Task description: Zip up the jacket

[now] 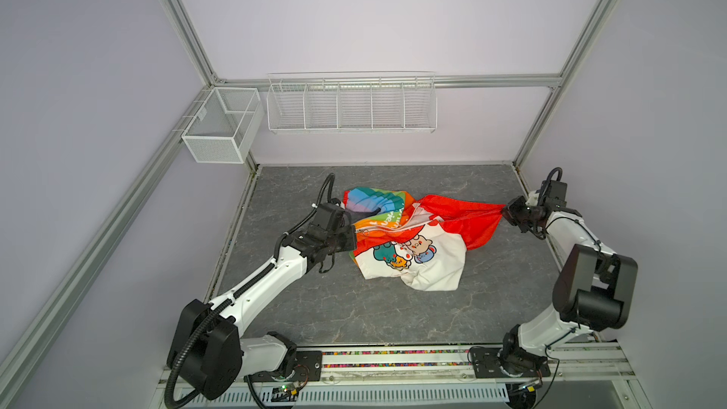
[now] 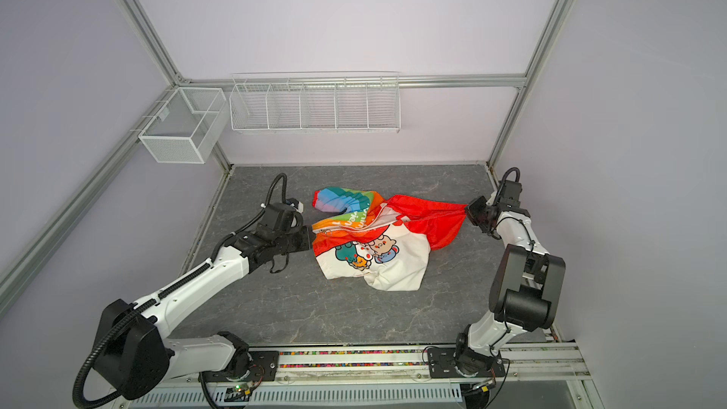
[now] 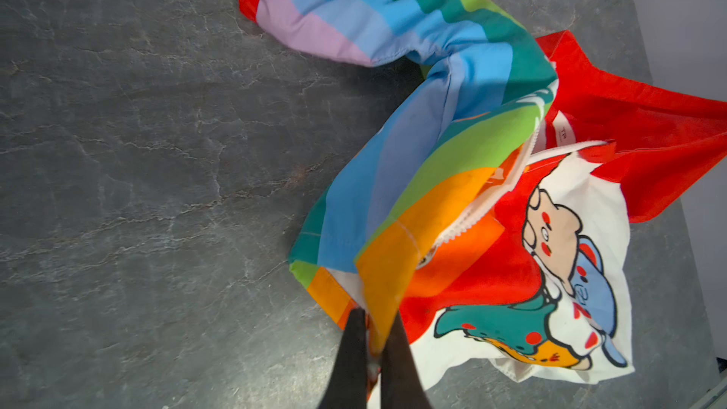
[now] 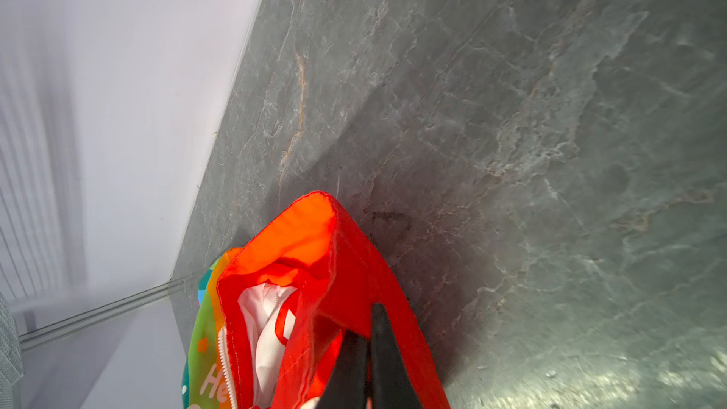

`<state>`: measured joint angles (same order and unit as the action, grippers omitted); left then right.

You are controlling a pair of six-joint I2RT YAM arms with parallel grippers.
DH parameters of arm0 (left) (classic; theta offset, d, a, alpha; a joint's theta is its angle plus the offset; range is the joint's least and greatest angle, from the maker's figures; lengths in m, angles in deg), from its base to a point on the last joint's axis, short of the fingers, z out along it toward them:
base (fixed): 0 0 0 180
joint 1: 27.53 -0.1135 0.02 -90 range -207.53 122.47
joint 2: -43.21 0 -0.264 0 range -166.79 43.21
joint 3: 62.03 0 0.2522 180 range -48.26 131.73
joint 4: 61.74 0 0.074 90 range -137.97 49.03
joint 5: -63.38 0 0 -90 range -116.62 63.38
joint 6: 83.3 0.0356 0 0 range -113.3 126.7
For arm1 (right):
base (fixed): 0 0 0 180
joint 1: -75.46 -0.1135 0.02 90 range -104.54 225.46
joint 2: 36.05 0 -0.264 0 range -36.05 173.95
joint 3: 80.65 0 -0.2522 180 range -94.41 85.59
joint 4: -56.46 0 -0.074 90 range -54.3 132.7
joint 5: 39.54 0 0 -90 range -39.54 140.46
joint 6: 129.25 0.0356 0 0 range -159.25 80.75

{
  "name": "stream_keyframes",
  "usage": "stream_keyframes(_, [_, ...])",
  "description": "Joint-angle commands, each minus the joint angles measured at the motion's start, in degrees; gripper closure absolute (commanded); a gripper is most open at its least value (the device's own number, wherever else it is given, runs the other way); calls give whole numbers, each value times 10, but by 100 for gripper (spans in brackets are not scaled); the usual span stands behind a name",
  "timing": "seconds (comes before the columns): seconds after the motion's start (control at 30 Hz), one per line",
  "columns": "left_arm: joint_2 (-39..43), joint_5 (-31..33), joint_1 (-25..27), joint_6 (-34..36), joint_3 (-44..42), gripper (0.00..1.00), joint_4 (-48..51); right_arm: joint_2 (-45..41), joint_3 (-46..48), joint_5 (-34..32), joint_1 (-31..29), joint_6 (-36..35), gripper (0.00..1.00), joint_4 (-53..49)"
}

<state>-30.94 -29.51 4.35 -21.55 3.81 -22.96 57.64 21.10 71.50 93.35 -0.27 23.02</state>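
The jacket [image 1: 409, 241] [image 2: 373, 245] lies crumpled mid-table in both top views: rainbow stripes at the back, cartoon print on white in front, red hood stretched to the right. My left gripper [image 1: 354, 238] [image 2: 311, 238] is shut on the jacket's orange bottom edge [image 3: 377, 308]; its black fingers [image 3: 354, 348] pinch the fabric. My right gripper [image 1: 505, 212] [image 2: 468, 210] is shut on the red hood [image 4: 346, 253], pulled taut toward the right edge. The white zipper [image 3: 484, 206] [image 4: 224, 352] runs partly open between the front panels; white lining shows inside the collar.
A grey marbled table [image 1: 354, 308] carries everything. On the back wall hangs a white wire rack [image 1: 351, 106], and on the left wall a white mesh basket [image 1: 222, 123]. The wall stands close behind my right gripper. Aluminium frame posts rise at the table's back corners.
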Motion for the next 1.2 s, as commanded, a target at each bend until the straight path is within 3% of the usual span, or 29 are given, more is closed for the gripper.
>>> stream_keyframes(0.0, [-9, -5, -4, 27, -18, 100, 6, 3, 18, -7, 1, -9, 93, -19])
stream_keyframes(0.07, [-15, -7, -4, 24, -26, 100, 1, 5, 25, -3, 4, -8, 90, -16])
stream_keyframes(0.23, [-25, -19, -4, 22, -36, 100, 0, -32, 38, -14, 6, -9, 54, -14])
stream_keyframes(0.37, [-25, -28, -4, 21, -43, 100, -4, -84, 32, -43, -17, -17, 41, -26])
stream_keyframes(0.6, [-22, -47, -4, 13, -60, 100, -22, -129, 2, -114, -164, -25, 37, -42])
stream_keyframes(0.87, [-16, -55, -4, 10, -68, 100, -27, 14, -94, -103, -316, 17, 42, -7])
stream_keyframes(1.17, [-14, -71, -4, 6, -75, 100, -39, 177, -192, -73, -346, 62, 42, 18])
